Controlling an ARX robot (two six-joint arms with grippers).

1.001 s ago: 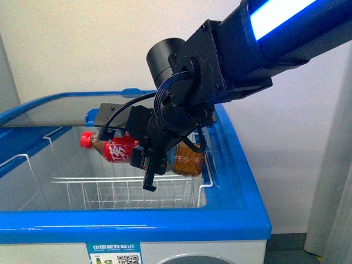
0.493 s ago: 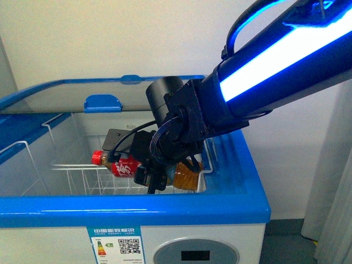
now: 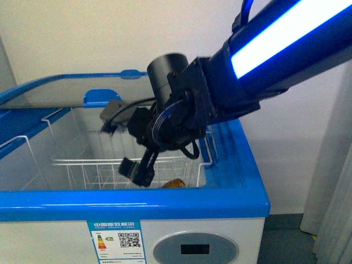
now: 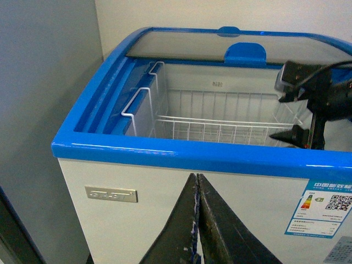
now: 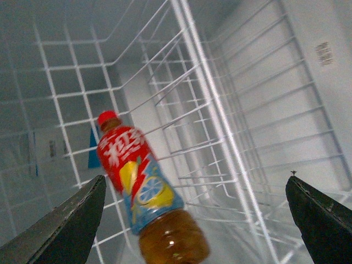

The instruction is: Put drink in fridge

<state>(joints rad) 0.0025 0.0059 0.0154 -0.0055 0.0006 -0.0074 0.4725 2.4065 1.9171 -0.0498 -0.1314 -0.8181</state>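
The fridge (image 3: 132, 209) is a white chest freezer with a blue rim, its front part open. My right gripper (image 3: 125, 144) is open over the white wire basket (image 3: 93, 170) inside it. The drink lies loose in the basket, and only its amber base (image 3: 175, 183) shows over the rim. In the right wrist view the drink (image 5: 140, 192), with red cap and label, is blurred between the spread fingers of my right gripper (image 5: 196, 181), apart from both. My left gripper (image 4: 197, 177) is shut and empty in front of the fridge wall (image 4: 137, 220), outside it.
The sliding glass lid (image 3: 82, 91) with its blue handle (image 3: 102, 99) covers the fridge's back part. A plain grey wall (image 4: 44, 110) stands against the fridge's left side. A pale curtain (image 3: 330, 192) hangs at the right. My right arm (image 4: 316, 104) shows over the basket.
My right gripper lowered the drink into the fridge, then opened and let it go. The drink dropped into the wire basket. The gripper now sits a little higher with its fingers spread.
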